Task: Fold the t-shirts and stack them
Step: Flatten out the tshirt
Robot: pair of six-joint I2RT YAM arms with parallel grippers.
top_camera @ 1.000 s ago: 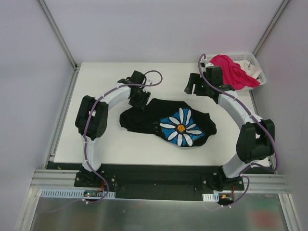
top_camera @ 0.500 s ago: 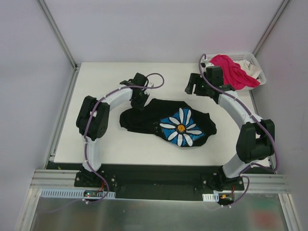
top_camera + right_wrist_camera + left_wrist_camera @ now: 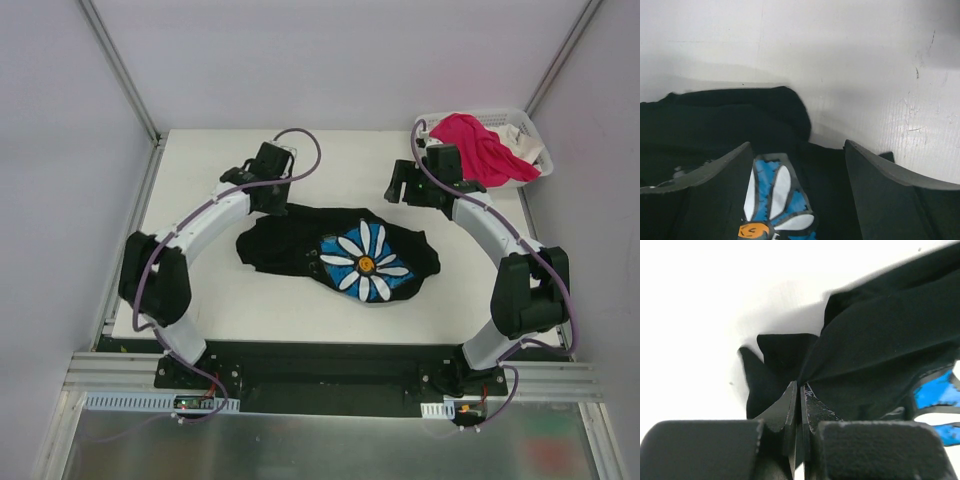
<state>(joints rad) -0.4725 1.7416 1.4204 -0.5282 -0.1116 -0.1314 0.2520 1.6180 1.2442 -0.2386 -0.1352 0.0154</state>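
Observation:
The black t-shirt with its daisy print lies crumpled in the middle of the table. My left gripper is shut on the shirt's far left edge; in the left wrist view the closed fingertips pinch a fold of black cloth. My right gripper is open and empty, just beyond the shirt's far right edge; in its wrist view the shirt and daisy lie between the spread fingers. The pink shirt and white shirt lie in the basket.
The white lattice basket stands at the far right corner of the table. Bare white table surrounds the shirt. Enclosure posts and walls stand on the left, far and right sides.
My left arm has swung outward to the left, its gripper now closed on the black shirt, and the shirt has slid left and slightly farther. My right arm has barely moved.

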